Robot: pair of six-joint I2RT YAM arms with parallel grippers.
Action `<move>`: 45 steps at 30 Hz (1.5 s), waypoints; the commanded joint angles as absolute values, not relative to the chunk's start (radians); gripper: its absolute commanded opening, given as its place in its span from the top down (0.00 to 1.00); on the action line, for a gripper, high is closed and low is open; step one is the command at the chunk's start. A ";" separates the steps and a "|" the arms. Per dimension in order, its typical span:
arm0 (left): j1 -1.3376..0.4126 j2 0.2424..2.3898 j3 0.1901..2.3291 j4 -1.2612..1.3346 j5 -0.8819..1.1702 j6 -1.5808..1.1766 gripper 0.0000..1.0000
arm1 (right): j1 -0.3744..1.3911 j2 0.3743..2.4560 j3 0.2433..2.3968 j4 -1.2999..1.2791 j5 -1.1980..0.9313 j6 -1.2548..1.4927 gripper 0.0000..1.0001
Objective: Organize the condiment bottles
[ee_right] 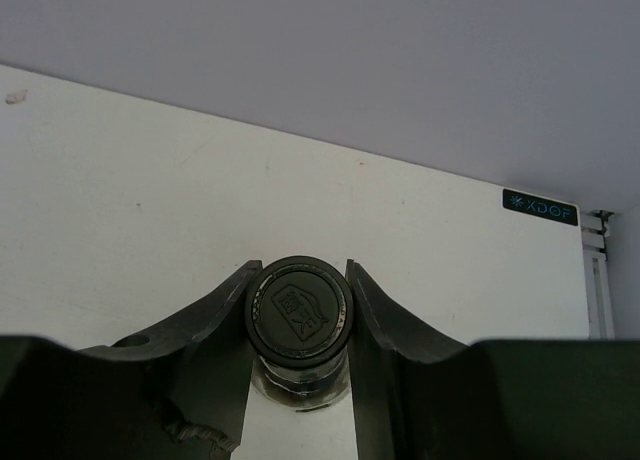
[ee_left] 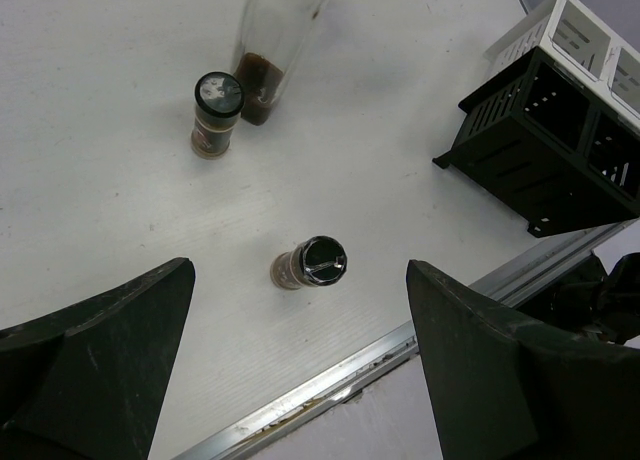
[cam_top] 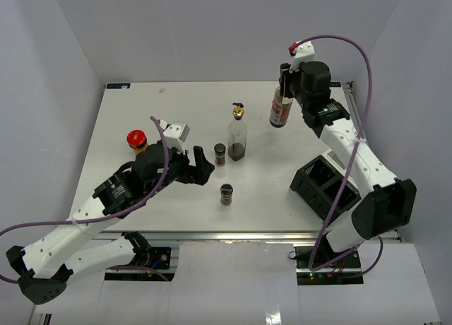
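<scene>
1. Top view. We see the right gripper (cam_top: 284, 85) at the far right of the table (cam_top: 162, 120). It is closed around the neck of the tall dark bottle (cam_top: 280, 113), which is upright with its red-white label showing. We cannot tell whether the base touches the table.
2. Top view. The left gripper (cam_top: 205, 164) is spread wide and holds nothing. The far small jar (cam_top: 219, 154) stands just beside the gold-topped bottle (cam_top: 238, 138). The near small jar (cam_top: 227, 194) is close to the front edge. The red-capped jar (cam_top: 136, 140) stands at the left, just beyond the left wrist. The black box (cam_top: 326, 187) sits at the near right.
3. Left wrist view. The left fingers (ee_left: 110, 350) are well apart. We see the near small jar upright beyond the gap, touching neither finger. The far small jar and the gold-topped bottle's base, with its dark liquid, lie beyond. The black box is at the upper right.
4. Right wrist view. The right fingers (ee_right: 215, 315) press on both sides of the bottle's black cap (ee_right: 299, 308).
</scene>
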State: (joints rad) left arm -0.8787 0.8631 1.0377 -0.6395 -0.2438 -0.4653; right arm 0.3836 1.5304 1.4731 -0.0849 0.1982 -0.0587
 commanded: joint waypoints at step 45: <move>-0.874 0.915 1.060 -0.615 -0.159 -0.483 0.02 | -0.021 0.922 1.367 -0.456 0.600 -0.009 0.92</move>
